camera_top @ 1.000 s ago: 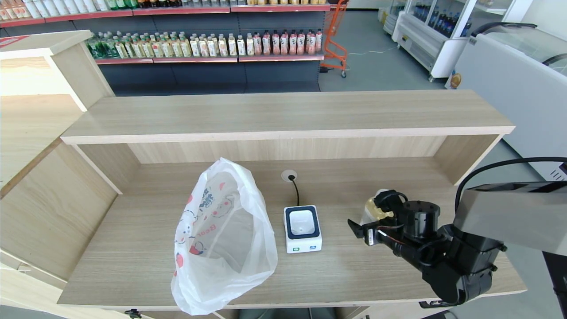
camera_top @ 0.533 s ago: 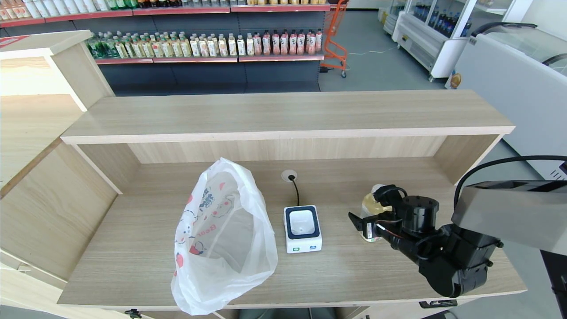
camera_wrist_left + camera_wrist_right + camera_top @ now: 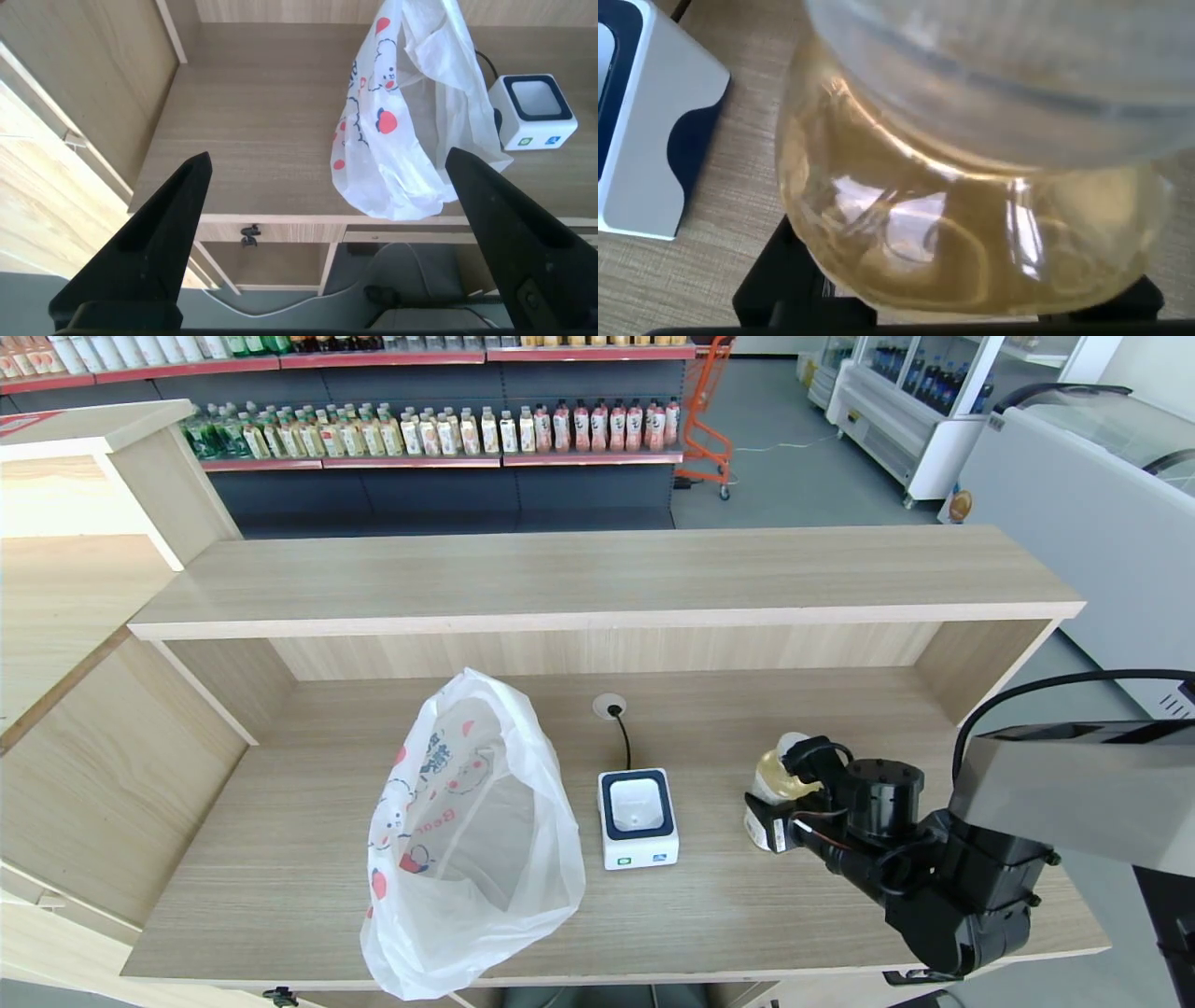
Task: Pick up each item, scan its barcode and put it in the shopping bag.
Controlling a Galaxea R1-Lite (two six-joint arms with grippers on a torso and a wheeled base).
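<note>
Bottle [image 3: 771,777], wood ctr [image 3: 280,868], shop shelves [image 3: 439,434] behind

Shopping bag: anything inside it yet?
The white plastic shopping bag with red prints sits open-mouthed on the wooden counter. Only bare plastic shows inside, no item. Its crumpled lower end hides whatever might sit there.

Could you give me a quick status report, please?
Right gripper shut on bottle, right of scanner. Left gripper open, empty. Scanner sits between bottle and open shopping bag.
</note>
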